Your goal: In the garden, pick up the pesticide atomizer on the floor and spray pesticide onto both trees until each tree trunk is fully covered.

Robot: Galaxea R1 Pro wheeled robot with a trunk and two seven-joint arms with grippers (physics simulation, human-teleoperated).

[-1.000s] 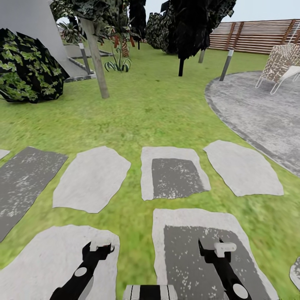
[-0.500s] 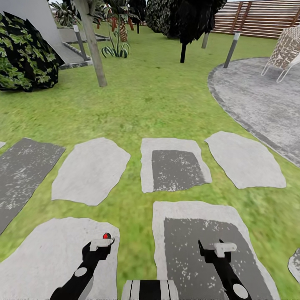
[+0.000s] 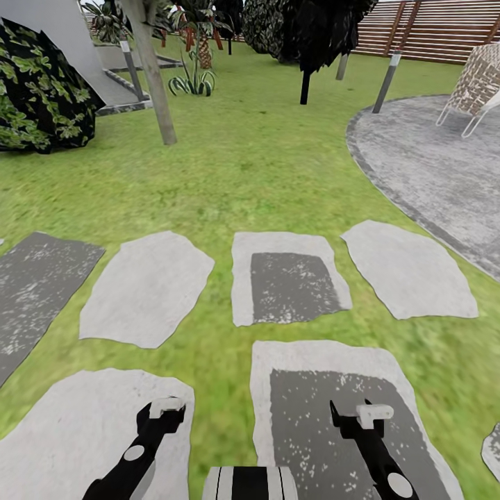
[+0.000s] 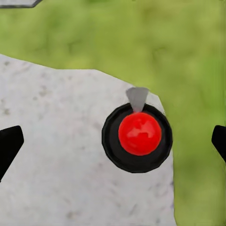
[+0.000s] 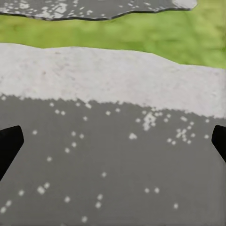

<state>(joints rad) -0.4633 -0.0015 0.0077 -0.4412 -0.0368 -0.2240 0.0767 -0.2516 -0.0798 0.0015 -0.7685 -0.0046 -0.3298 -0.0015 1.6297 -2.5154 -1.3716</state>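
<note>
The pesticide atomizer [image 4: 137, 137], seen from straight above, is a round black body with a glossy red cap and a pale grey nozzle tip. It stands upright on a pale stepping stone [image 4: 56, 155], at the stone's edge beside the green floor [image 4: 155, 42].

object: small round black thing with a glossy red dome on top and a pale grey nozzle-like tab at one side [image 4: 137, 136], seen from straight above
resting on: pale grey speckled stepping stone [image 4: 61, 160], close to the stone's edge
beyond the edge: blurry green grass lawn [image 4: 141, 42]
corner: sliver of a second grey stone [image 4: 16, 2]
left gripper [image 4: 113, 141]: two black fingertips [image 4: 9, 146] at opposite borders, spread wide, nothing between them but stone and the object
</note>
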